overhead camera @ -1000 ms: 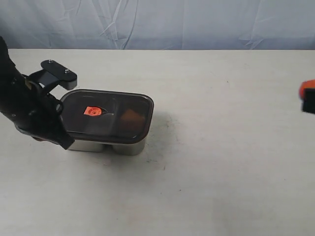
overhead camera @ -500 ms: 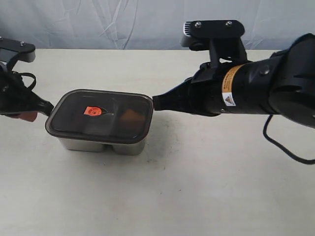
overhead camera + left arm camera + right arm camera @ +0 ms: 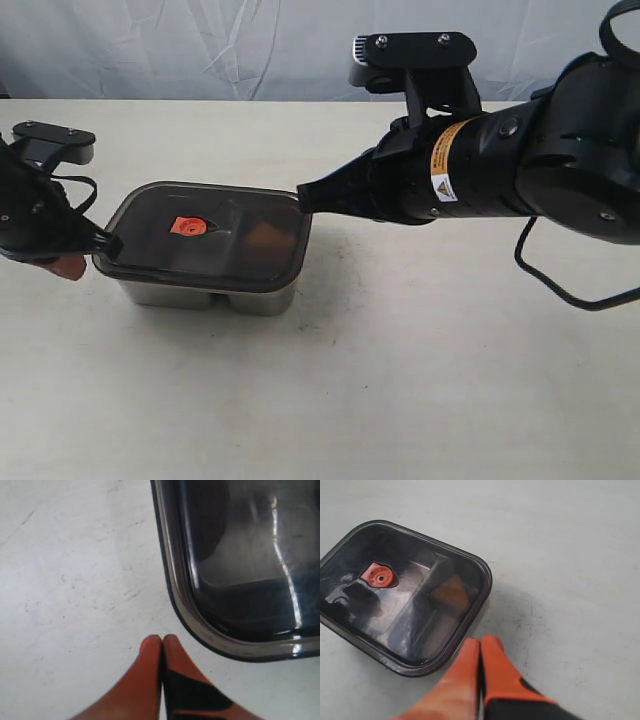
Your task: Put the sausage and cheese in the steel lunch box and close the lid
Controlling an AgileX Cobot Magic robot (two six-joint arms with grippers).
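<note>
The dark tinted translucent lid [image 3: 205, 235] lies on the rectangular steel lunch box [image 3: 200, 296]. The yellow-orange cheese wedge [image 3: 265, 236] shows through in the right compartment; the sausage is too dim to tell. The left gripper [image 3: 104, 241] and right gripper [image 3: 303, 199], both pinched closed and empty, flank the lid's ends. Sealing seems in hand: next, press the rim down evenly.

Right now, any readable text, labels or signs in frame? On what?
No words can be read anywhere.
On the right arm, a yellow label: it carries a small triangle sign, and its print is too small to read.
The lid and steel lunch box show no text.
</note>
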